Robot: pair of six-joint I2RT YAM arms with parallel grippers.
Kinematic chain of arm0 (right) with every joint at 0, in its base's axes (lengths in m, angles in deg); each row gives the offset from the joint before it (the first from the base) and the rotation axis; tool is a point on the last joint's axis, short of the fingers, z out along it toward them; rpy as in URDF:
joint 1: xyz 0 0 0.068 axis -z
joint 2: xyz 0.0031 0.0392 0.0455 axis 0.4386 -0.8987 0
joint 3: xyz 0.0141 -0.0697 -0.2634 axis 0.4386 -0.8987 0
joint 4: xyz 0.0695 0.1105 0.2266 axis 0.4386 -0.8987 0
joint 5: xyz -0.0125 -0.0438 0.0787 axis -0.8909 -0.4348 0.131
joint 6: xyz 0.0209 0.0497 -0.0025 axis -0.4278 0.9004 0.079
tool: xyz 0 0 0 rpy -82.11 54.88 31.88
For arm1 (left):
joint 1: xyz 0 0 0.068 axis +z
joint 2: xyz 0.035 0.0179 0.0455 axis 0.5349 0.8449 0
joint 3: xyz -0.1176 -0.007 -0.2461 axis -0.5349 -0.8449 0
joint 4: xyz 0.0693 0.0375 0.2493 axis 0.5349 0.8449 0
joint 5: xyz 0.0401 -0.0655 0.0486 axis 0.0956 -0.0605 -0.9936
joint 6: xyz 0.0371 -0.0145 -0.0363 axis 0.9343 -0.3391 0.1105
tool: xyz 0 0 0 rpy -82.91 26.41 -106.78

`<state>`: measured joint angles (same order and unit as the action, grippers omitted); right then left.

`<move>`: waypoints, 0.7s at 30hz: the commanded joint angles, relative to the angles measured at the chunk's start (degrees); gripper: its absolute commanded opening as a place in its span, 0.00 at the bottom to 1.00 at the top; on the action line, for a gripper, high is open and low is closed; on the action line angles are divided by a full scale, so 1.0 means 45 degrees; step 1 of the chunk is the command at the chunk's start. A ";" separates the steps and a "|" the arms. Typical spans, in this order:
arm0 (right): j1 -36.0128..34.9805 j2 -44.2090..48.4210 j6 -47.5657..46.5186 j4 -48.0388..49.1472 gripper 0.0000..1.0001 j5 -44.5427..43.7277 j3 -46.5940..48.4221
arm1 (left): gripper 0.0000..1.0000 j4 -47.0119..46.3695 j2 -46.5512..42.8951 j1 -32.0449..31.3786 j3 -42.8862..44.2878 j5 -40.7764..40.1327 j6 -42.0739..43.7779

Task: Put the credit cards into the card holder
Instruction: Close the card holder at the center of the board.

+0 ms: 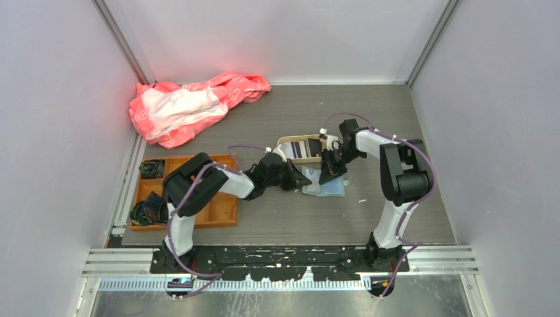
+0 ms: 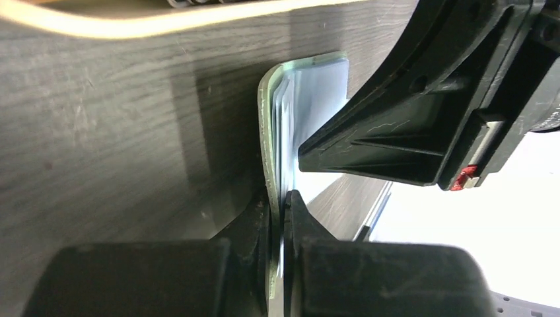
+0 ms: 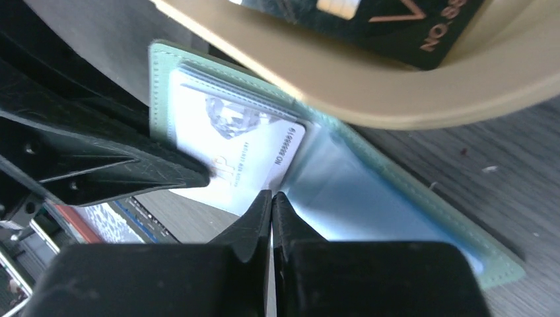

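The top camera looks down from behind over the grey wood-grain table (image 1: 396,119); both wrist cameras closely share the sage-green folding wallet (image 3: 370,191).

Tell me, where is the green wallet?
In the top view the wallet sits mid-table, slightly right of centre, just nearer than the beige tray; the left gripper pinches its edge.

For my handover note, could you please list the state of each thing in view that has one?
card holder: open, one cover lifted.
white card: in one clear pocket.
left gripper: shut on the card holder's cover.
right gripper: shut, tips at the white card's edge.
beige tray: holds a black card.
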<state>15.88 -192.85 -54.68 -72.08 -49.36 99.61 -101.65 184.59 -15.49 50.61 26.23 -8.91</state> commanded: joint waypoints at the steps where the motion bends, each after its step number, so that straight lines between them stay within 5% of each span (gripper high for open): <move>1: 0.0342 0.1294 -0.0954 -0.0854 0.10 0.1214 0.0560 | 0.00 0.5349 -0.2078 -0.0157 0.0540 -0.1260 0.1633; 6: 0.1094 0.3400 -0.1530 -0.0492 0.23 0.1963 -0.0189 | 0.00 1.2024 -0.4279 -0.0637 0.1913 -0.3924 0.3505; 11: 0.1135 0.4190 -0.1002 0.0454 0.33 0.1228 -0.0855 | 0.00 1.6607 -0.4263 -0.1149 0.4130 -0.5724 0.4385; 15: 0.1123 0.3252 -0.0565 0.0366 0.33 0.0944 -0.0715 | 0.01 1.8347 -0.3154 -0.1522 0.5934 -0.5935 0.4822; 21: 0.1110 0.1981 -0.0084 0.0239 0.35 0.1027 -0.0595 | 0.18 1.9622 -0.1150 -0.1905 0.8337 -0.5722 0.5647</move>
<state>21.11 -182.18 -56.91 -71.36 -44.79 96.46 -21.17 175.82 -23.17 82.76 1.64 12.62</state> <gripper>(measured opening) 0.340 0.129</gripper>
